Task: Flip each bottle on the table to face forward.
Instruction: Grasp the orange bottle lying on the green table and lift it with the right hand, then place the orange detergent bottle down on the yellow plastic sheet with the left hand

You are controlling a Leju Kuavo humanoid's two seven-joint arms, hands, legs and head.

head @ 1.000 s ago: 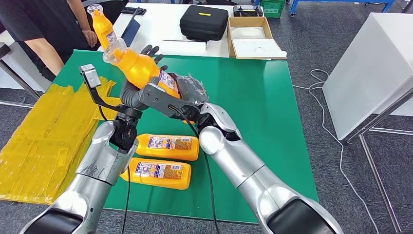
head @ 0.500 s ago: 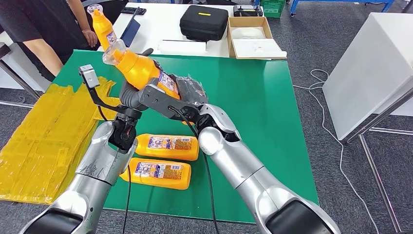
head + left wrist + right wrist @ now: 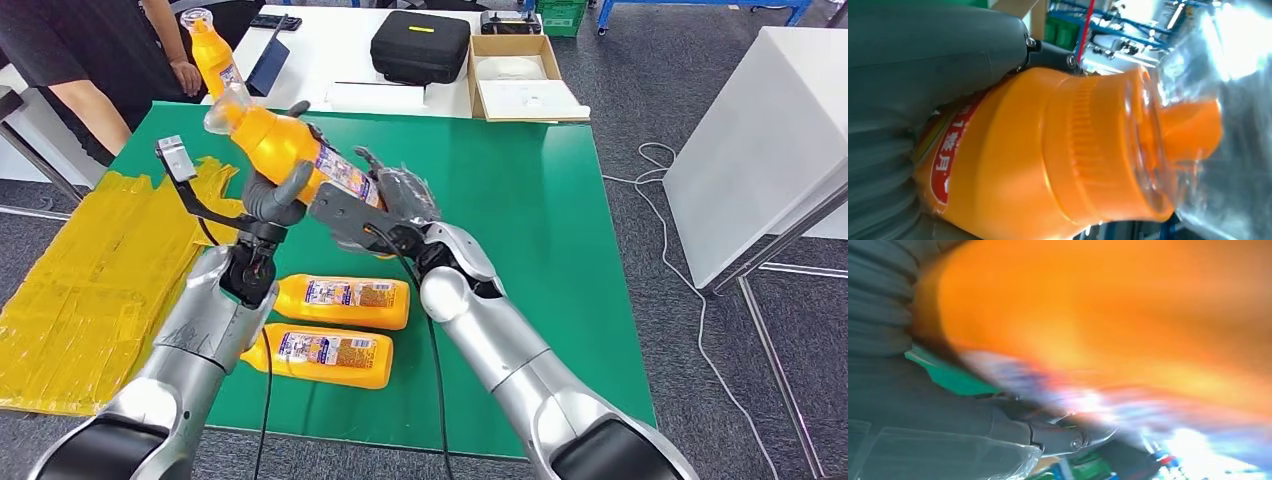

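An orange bottle [image 3: 285, 148] with a clear cap [image 3: 223, 104] is held tilted in the air above the green table [image 3: 520, 220], cap toward the far left. My left hand [image 3: 274, 196] grips its body, thumb across the front. My right hand [image 3: 392, 196] has opened around its base end. The left wrist view shows the bottle [image 3: 1048, 150] against that hand [image 3: 923, 70]. In the right wrist view the bottle [image 3: 1108, 305] is a blur close against the right hand [image 3: 948, 425]. Two more orange bottles [image 3: 345, 302] [image 3: 325, 356] lie on the table under my arms, labels up.
A person [image 3: 80, 60] at the table's far left corner is next to another orange bottle [image 3: 212, 52]. Yellow plastic sheeting [image 3: 90, 270] hangs over the left edge. A white table behind carries a black case [image 3: 420, 45] and a cardboard box [image 3: 520, 80].
My left hand's thumb has closed over the front of the raised bottle. The bottle and left hand have shifted slightly left, the right hand slightly right.
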